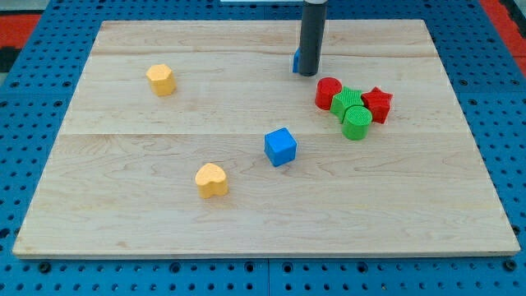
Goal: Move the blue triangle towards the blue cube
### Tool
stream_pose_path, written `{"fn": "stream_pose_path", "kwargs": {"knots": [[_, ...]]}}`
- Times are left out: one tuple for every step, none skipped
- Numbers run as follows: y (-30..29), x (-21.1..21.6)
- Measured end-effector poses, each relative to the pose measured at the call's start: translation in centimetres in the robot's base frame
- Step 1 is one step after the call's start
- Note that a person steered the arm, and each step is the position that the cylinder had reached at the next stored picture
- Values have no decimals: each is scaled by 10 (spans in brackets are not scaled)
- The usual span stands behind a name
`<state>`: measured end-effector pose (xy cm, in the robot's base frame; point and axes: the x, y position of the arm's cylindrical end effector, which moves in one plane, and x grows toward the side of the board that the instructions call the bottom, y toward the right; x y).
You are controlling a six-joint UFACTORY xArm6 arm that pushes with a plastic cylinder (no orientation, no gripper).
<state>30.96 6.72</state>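
The blue cube [280,146] sits near the middle of the wooden board [164,115]. The blue triangle [296,61] is at the view's top centre, mostly hidden behind my rod; only a thin blue sliver shows on the rod's left side. My tip [307,73] rests on the board right against the triangle, on its right. The triangle lies up and slightly right of the cube, well apart from it.
A cluster lies right of the tip: a red cylinder [328,93], a green block [346,103], a green cylinder [357,123] and a red star [378,104]. A yellow block [162,79] is at the upper left; a yellow heart [212,180] is at lower centre-left.
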Motion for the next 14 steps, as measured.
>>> {"fn": "stream_pose_path", "kwargs": {"knots": [[16,-2],[41,0],[54,-17],[56,-51],[45,-61],[16,-58],[-19,-49],[-47,-39],[-61,-38],[-59,-64],[-44,-85],[-27,-76],[-13,-72],[-11,-72]]}}
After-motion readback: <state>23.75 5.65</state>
